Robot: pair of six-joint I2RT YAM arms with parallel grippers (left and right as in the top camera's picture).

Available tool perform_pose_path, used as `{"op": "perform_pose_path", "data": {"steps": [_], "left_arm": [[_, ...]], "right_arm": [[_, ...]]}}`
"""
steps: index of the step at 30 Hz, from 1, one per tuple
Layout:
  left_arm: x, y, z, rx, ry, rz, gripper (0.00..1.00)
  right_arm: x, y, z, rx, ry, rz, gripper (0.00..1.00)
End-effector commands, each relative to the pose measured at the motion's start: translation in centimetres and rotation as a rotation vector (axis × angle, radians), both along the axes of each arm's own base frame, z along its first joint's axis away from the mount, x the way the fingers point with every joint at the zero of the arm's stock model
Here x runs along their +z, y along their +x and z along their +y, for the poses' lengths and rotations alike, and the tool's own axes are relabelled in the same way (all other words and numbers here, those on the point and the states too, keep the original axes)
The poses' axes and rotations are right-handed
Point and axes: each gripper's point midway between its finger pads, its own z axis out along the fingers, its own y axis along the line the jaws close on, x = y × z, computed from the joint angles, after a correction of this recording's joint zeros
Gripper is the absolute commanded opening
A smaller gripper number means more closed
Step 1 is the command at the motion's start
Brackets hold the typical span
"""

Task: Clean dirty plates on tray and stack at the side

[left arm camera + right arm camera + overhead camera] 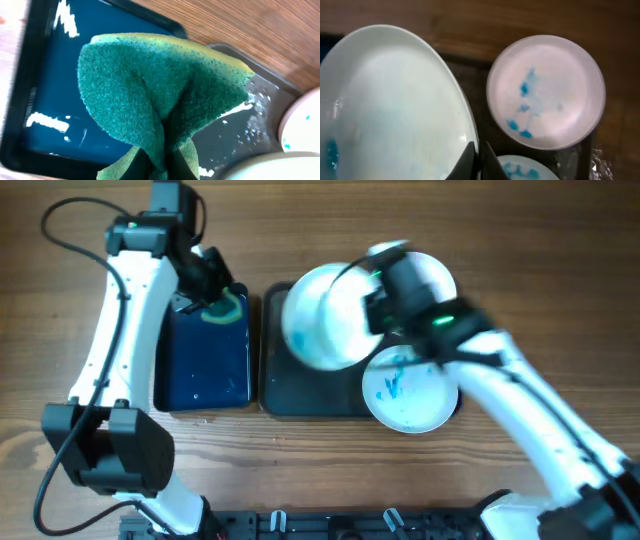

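- left gripper [212, 285]: closed on a green sponge [160, 95], pinched so that it folds in the middle; the fingers themselves are mostly hidden by the sponge in the wrist view.
- sponge: hangs over the far right corner of the blue water tray [165, 370], near its far rim; whether it touches the water cannot be told.
- right gripper [479, 160]: fingers clamped on the rim of a large white plate [322, 315], holding it tilted above the dark tray [300, 395].
- large white plate: a blue smear shows near its lower left edge in the wrist view; its rim reaches over the dark tray's far left corner, close to the blue water tray's right wall. well apart from the sponge, with the narrow gap between the trays lying between them.
- stained plate [410, 388]: flat on the near right part of the dark tray, blue marks in its middle, overhanging the tray's right edge, just beside the held plate.
- further plate [432, 272]: at the far right, largely covered by the right arm.
- table [300, 460]: bare wood along the near side of both trays and at the far right.
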Motion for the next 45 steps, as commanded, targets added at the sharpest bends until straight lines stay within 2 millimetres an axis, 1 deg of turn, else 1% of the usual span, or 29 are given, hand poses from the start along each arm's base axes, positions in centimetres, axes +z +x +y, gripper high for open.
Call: {"op": "perform_pose_path", "data": {"steps": [1,4,6,7,8,9,10,11,12,15,19,24,27,29,33,36,37,42,44,45], "left_arm": [[0.1,0.1,-2.9,-0.043,-0.026,-0.019,0.04],[0.3,0.3,-4.5,-0.049,-0.039,-0.036,0.04],[0.4,0.4,-5.4,-0.068,-0.041,-0.050,0.04],[0.4,0.5,-5.7,-0.076,-0.043,-0.056,0.04],[0.5,0.5,-6.0,-0.083,-0.044,-0.062,0.04],[0.5,0.6,-6.1,-0.086,-0.045,-0.065,0.04],[0.5,0.6,-6.3,-0.091,-0.045,-0.068,0.04],[0.5,0.6,-6.4,-0.092,-0.046,-0.069,0.04],[0.5,0.6,-6.4,-0.091,-0.045,-0.070,0.04],[0.5,0.7,-6.3,-0.090,-0.039,-0.072,0.04],[0.5,0.7,-6.3,-0.090,-0.039,-0.072,0.04],[0.5,0.7,-6.3,-0.090,-0.039,-0.072,0.04],[0.5,0.6,-6.3,-0.090,-0.039,-0.071,0.04],[0.5,0.7,-6.3,-0.090,-0.039,-0.071,0.04],[0.5,0.7,-6.3,-0.090,-0.039,-0.071,0.04],[0.5,0.7,-6.3,-0.090,-0.039,-0.072,0.04],[0.5,0.7,-6.3,-0.090,-0.039,-0.072,0.04],[0.5,0.7,-6.3,-0.091,-0.039,-0.071,0.04],[0.5,0.7,-6.3,-0.090,-0.039,-0.071,0.04],[0.5,0.7,-6.3,-0.090,-0.039,-0.072,0.04]], "right_arm": [[2.5,-0.1,-5.5,-0.140,0.203,0.052,0.04],[2.0,-0.2,-13.0,-0.341,0.175,0.085,0.04],[1.1,-0.7,-17.8,-0.480,0.131,0.110,0.04],[0.5,-1.1,-20.7,-0.564,0.105,0.123,0.05],[-0.1,-1.4,-22.6,-0.619,0.098,0.135,0.04],[-0.7,-1.6,-23.8,-0.654,0.098,0.149,0.04],[-1.8,-2.0,-25.9,-0.701,0.091,0.173,0.04],[-2.5,-2.2,-26.9,-0.727,0.086,0.186,0.04],[-4.6,-3.0,-29.1,-0.798,0.064,0.232,0.04],[-7.9,-3.8,-30.5,-0.883,0.078,0.317,0.04],[-11.7,-4.8,-31.6,-0.967,0.038,0.428,0.04],[-14.8,-4.6,-31.9,-0.973,0.023,0.489,0.04],[-16.0,-5.0,-32.5,-0.991,-0.016,0.520,0.04],[-16.5,-5.1,-32.6,-0.992,-0.024,0.534,0.04],[-16.5,-5.2,-32.9,-0.999,-0.042,0.531,0.05],[-15.9,-5.1,-33.0,-0.998,-0.043,0.537,0.15],[-15.3,-5.0,-33.0,-0.998,-0.044,0.538,0.19],[-12.9,-4.0,-33.4,-0.998,-0.042,0.522,0.32],[-11.6,-3.6,-33.2,-0.985,-0.031,0.516,0.34],[-11.0,-3.2,-32.6,-0.939,-0.006,0.517,0.35]]}}
